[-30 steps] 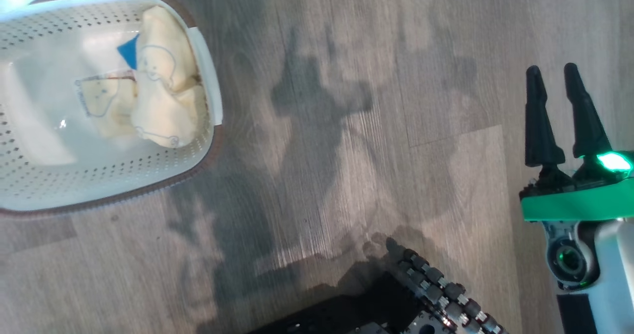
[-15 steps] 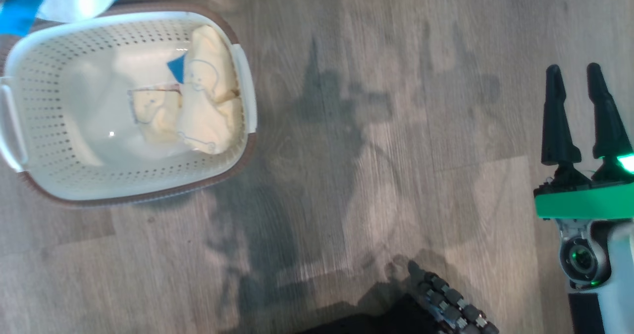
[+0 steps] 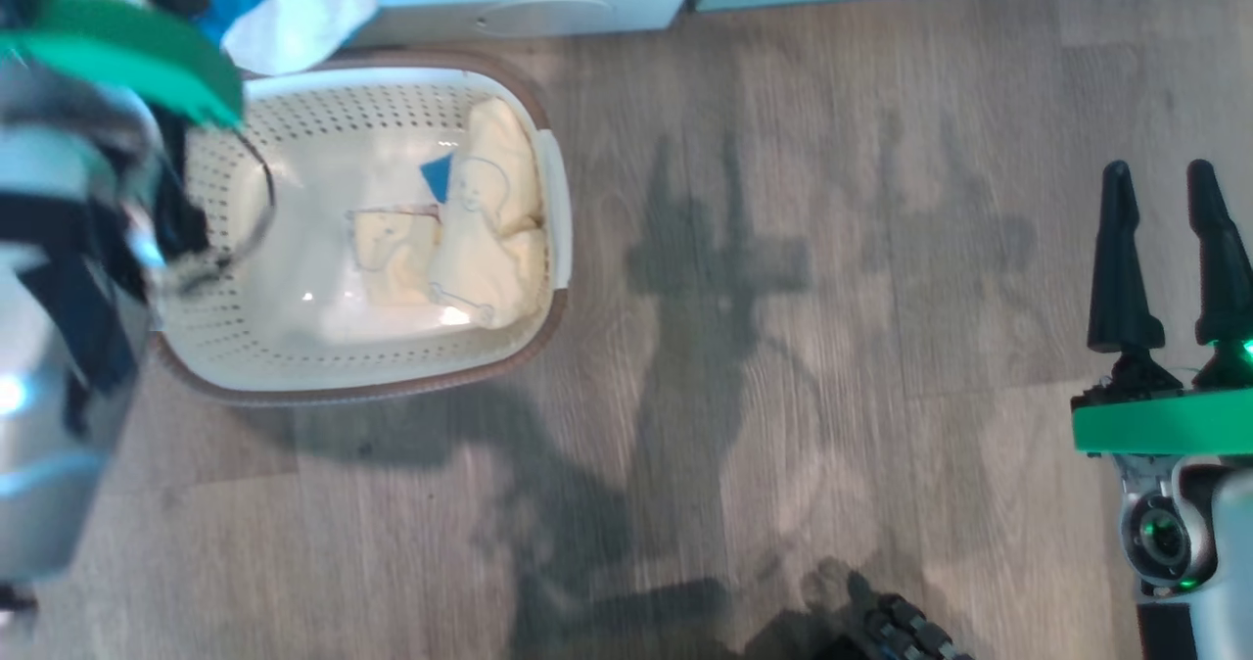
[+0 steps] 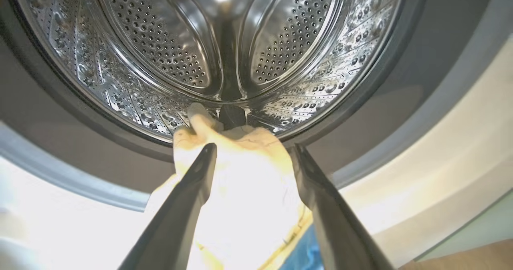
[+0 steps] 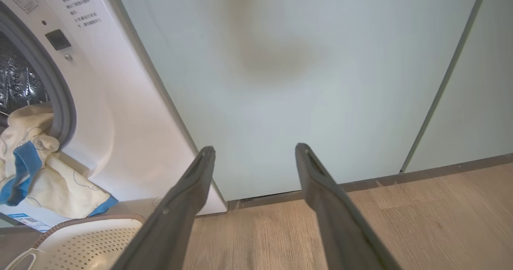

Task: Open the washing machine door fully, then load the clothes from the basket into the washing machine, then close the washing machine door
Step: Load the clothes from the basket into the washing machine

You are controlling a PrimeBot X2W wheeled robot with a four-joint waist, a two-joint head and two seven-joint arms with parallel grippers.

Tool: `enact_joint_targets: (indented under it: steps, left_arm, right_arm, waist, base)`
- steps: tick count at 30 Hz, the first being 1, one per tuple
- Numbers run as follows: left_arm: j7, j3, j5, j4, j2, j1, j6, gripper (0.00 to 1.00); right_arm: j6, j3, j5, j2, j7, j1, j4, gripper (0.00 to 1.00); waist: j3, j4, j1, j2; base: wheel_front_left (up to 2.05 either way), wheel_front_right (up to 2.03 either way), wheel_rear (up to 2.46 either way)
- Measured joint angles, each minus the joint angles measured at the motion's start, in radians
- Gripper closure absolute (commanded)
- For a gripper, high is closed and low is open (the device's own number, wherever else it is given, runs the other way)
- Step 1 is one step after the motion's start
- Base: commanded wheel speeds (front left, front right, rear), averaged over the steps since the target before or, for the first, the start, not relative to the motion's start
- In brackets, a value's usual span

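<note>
At the far left, the left gripper [image 4: 253, 148] points into the open mouth of the washing machine [image 5: 120, 101], just before the steel drum [image 4: 160, 41]. Its fingers stand wide apart, and a pale yellow garment [image 4: 244, 190] lies between them. It does not look squeezed, so I judge the garment is not being held here. In the right wrist view it hangs half out over the grey lip, so it probably needs a push deeper inside.

To the right of this arm, the basket [image 3: 553, 200] stands on the floor [image 3: 783, 396], close under the machine, which keeps the way to the drum short. More clothes [image 3: 489, 239] lie bunched against its right wall, so the loading is not finished.

At the far right, the right gripper [image 3: 1158, 175] hangs empty over the bare floor with its fingers apart, facing a mint cabinet panel [image 5: 300, 61] and well clear of the work.
</note>
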State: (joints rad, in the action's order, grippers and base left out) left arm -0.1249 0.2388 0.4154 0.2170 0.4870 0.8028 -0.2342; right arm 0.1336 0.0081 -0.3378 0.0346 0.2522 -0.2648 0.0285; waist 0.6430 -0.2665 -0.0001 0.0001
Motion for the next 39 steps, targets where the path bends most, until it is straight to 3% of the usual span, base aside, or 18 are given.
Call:
enact_joint_targets:
  steps: [9, 18, 26, 39]
  left_arm:
    - [-0.031, 0.049, -0.031, -0.218, -0.035, -0.275, -0.1, 0.0]
    - [-0.045, 0.085, -0.047, -0.3, -0.067, -0.468, -0.173, 0.0]
    - [-0.062, 0.116, -0.034, -0.305, -0.102, -0.574, -0.183, 0.0]
    - [-0.078, 0.123, -0.015, -0.263, -0.119, -0.603, -0.182, 0.0]
  right_arm:
    - [0.0, -0.001, 0.052, 0.0, 0.0, 0.044, 0.006, 0.0]
    - [0.0, -0.011, 0.111, 0.0, 0.0, 0.097, 0.019, 0.0]
    - [0.0, -0.022, 0.155, 0.005, 0.0, 0.152, 0.032, 0.0]
    - [0.0, -0.022, 0.164, 0.016, 0.0, 0.178, 0.047, 0.0]
  waist:
    - [-0.081, 0.057, 0.0, 0.0]
    - [-0.172, 0.113, 0.0, 0.0]
    - [-0.254, 0.159, 0.0, 0.0]
    - [-0.313, 0.195, 0.0001, 0.0]
  base:
    - [0.0, 0.0, 0.0]
    - [0.0, 0.0, 0.0]
    - [0.0, 0.0, 0.0]
    - [0.0, 0.0, 0.0]
